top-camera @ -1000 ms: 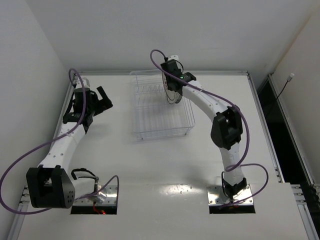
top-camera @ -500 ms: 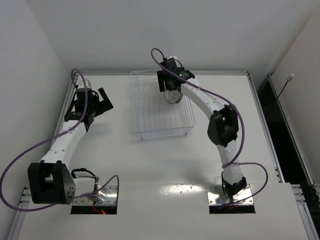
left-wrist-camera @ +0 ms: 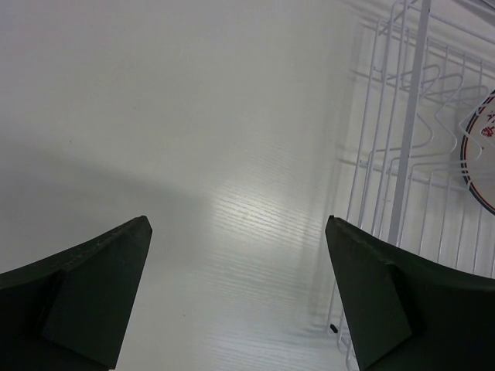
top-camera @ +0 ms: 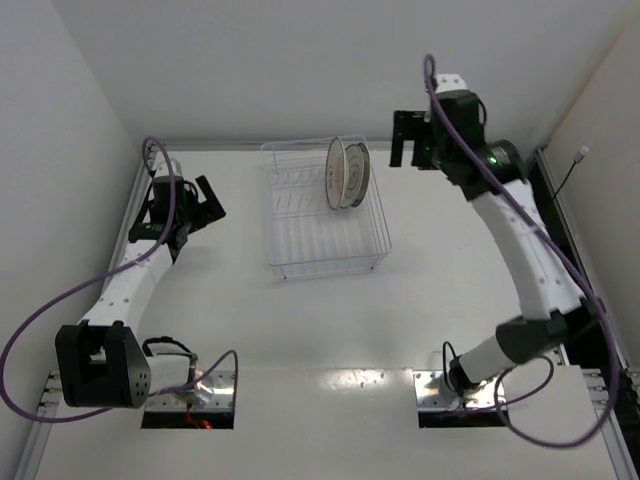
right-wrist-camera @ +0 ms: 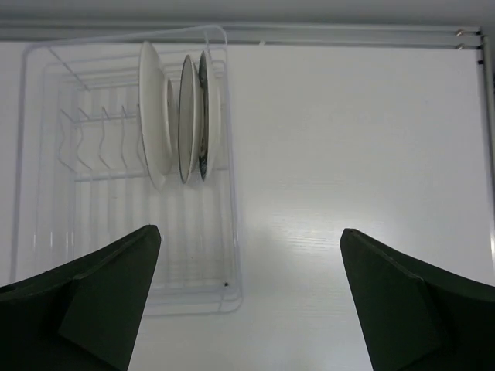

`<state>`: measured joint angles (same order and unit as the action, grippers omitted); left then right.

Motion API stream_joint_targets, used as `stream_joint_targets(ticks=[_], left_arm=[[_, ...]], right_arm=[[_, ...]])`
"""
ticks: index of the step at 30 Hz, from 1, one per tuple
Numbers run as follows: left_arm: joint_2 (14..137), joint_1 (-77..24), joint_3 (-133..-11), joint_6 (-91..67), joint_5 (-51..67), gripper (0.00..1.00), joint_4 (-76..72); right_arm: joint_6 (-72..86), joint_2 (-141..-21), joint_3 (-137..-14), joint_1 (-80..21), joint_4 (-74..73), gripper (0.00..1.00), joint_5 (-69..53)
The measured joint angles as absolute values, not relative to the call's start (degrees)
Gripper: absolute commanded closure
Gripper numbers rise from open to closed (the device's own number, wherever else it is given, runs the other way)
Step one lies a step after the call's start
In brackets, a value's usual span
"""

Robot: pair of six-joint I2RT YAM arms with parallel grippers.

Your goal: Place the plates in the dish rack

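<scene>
Small round patterned plates [right-wrist-camera: 179, 116], seemingly three, upright at far end of clear wire dish rack [top-camera: 310, 235]. Right gripper [top-camera: 409, 160] high beside rack, jaws wide, empty; left gripper [top-camera: 212, 197] same. Likely retreat: lift clear, avoid clipping rims.

Bright, soft shadows, mild glare, perhaps blurry

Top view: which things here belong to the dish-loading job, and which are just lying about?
Part of the job:
plates, standing on edge in the rack
dish rack
left claw and right claw, both open and empty

Just there:
table
purple cables looping off the arms
</scene>
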<state>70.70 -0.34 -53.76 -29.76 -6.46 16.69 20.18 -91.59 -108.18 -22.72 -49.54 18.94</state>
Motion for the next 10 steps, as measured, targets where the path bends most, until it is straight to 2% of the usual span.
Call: stream_joint_targets(ticks=[4, 10], left_arm=[[71.07, -0.34, -53.8, -29.74, -6.76, 0.05, 16.71], [71.18, -0.34, -53.8, -29.17, -7.01, 0.05, 16.8]], right_arm=[[19.62, -78.26, -101.01, -21.52, -51.44, 0.0, 16.88], [19.59, -64.64, -81.49, -21.52, -54.35, 0.0, 13.91]])
